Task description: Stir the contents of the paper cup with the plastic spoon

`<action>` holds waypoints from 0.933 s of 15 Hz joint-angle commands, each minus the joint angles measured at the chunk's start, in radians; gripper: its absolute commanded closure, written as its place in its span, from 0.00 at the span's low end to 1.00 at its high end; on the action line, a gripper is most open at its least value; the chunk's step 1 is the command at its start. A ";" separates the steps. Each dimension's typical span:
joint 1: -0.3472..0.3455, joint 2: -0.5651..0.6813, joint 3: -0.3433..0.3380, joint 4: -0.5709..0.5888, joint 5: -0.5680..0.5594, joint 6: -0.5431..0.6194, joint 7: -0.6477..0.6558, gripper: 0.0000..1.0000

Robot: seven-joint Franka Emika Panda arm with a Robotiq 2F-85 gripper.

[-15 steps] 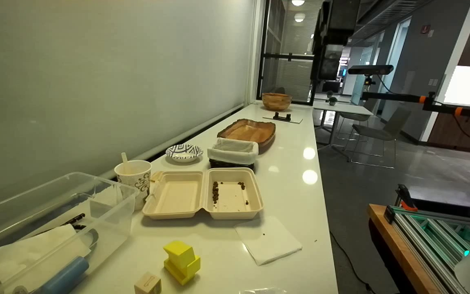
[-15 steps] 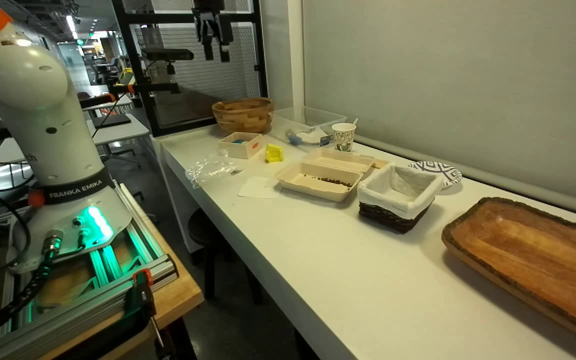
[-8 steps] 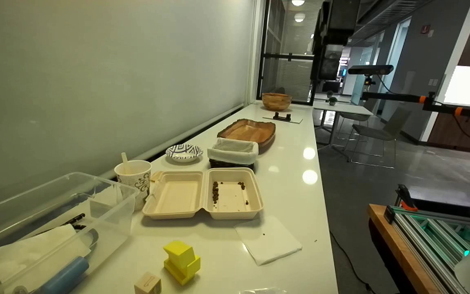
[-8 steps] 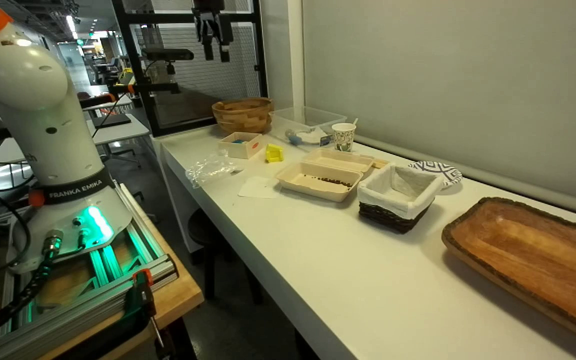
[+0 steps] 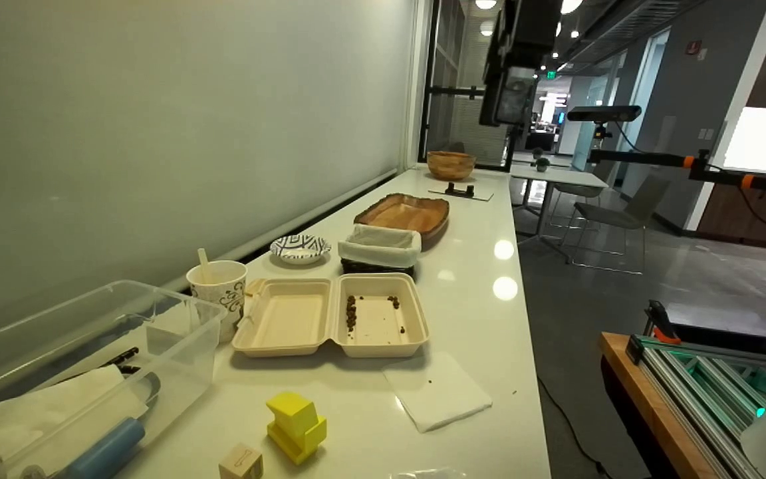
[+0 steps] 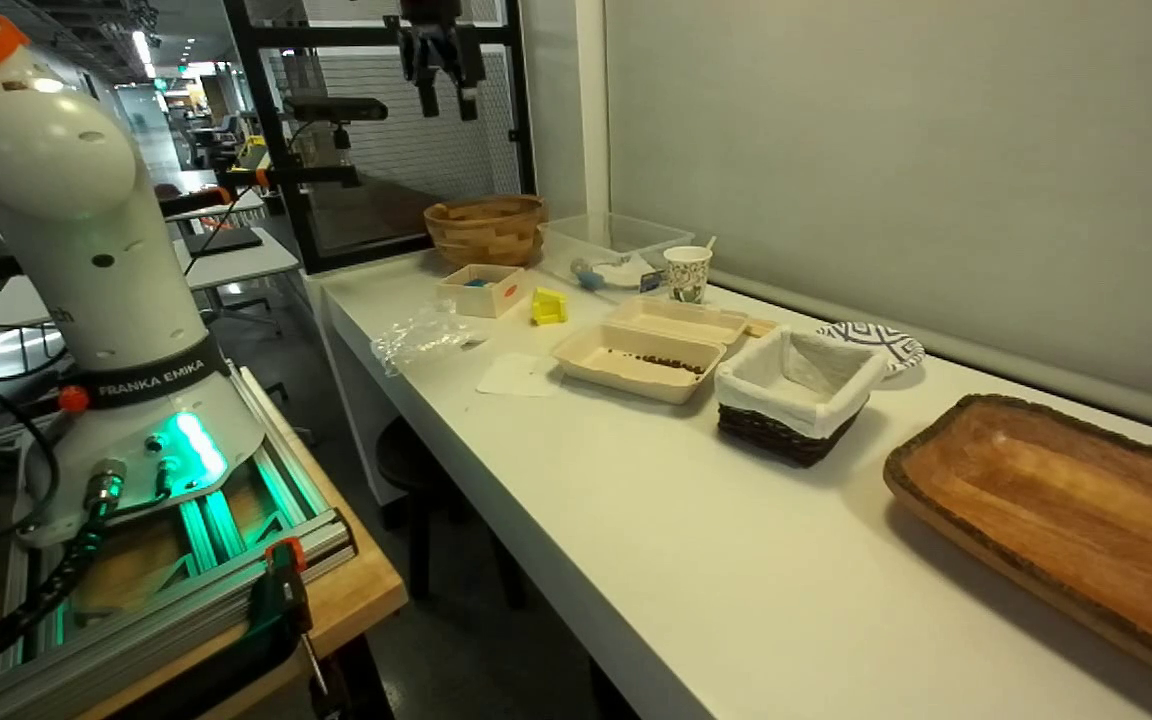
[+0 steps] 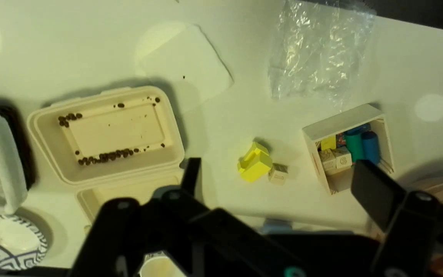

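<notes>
While the jaws hang spread and empty high over the table (image 6: 576, 490), the spoon (image 5: 204, 264) stands in the cup (image 6: 687, 276), well below them and toward the wall (image 6: 896, 170). Long axis near upright, tipped slightly wallward; likely next: cross that way, then down.

One cup (image 5: 219, 297); one spoon (image 5: 204, 266); one clamshell (image 5: 331, 314)

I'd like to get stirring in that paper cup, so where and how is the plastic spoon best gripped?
I'd grip the plastic spoon by its thin upper end, the part sticking up past the rim of the paper cup. Coming from above with the open hand looks best: the spoon stands slightly tilted, and the clear plastic bin and beige clamshell box sit close beside the cup.
</notes>
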 commanded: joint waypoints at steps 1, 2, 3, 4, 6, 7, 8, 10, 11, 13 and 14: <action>0.024 0.147 -0.067 0.098 0.019 0.070 -0.173 0.00; 0.025 0.189 -0.082 0.129 0.019 0.088 -0.219 0.00; 0.033 0.229 -0.103 0.161 0.032 0.090 -0.283 0.00; 0.044 0.281 -0.130 0.211 0.055 0.055 -0.372 0.00; 0.045 0.375 -0.157 0.305 0.077 0.018 -0.504 0.00; 0.037 0.429 -0.162 0.364 0.075 -0.010 -0.562 0.00; 0.027 0.483 -0.160 0.420 0.072 -0.034 -0.616 0.00; 0.002 0.583 -0.152 0.534 0.080 -0.087 -0.738 0.00; -0.013 0.622 -0.144 0.584 0.085 -0.110 -0.799 0.00; -0.047 0.715 -0.130 0.690 0.110 -0.140 -0.932 0.00; -0.067 0.763 -0.120 0.745 0.121 -0.158 -0.996 0.00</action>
